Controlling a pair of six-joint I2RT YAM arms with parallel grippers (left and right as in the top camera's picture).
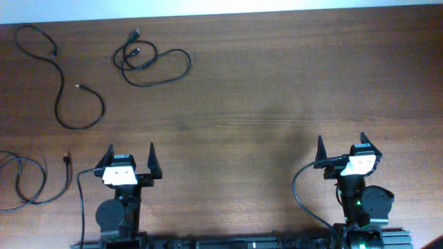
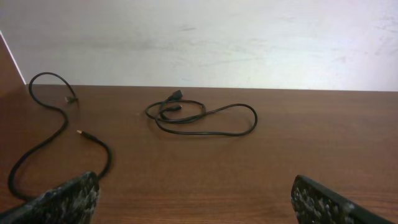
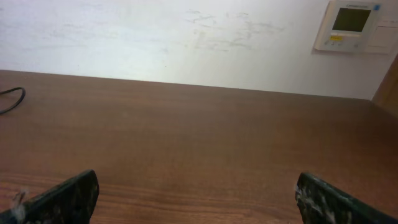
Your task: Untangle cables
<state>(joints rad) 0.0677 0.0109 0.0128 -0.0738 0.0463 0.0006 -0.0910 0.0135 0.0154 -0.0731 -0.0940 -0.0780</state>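
Observation:
Three thin black cables lie apart on the brown table. One looped cable (image 1: 154,63) sits at the far centre-left; it also shows in the left wrist view (image 2: 205,118). A second long cable (image 1: 62,83) snakes at the far left, also in the left wrist view (image 2: 50,134). A third cable (image 1: 28,183) loops at the near left edge. My left gripper (image 1: 130,155) is open and empty near the front edge, just right of the third cable. My right gripper (image 1: 341,149) is open and empty at the front right, far from all cables.
The wooden table (image 1: 277,90) ends at a white wall along its far edge. A wall thermostat (image 3: 353,25) shows in the right wrist view. A bit of cable (image 3: 12,99) shows at that view's left edge. Thick arm wires (image 1: 301,187) hang by the right arm base.

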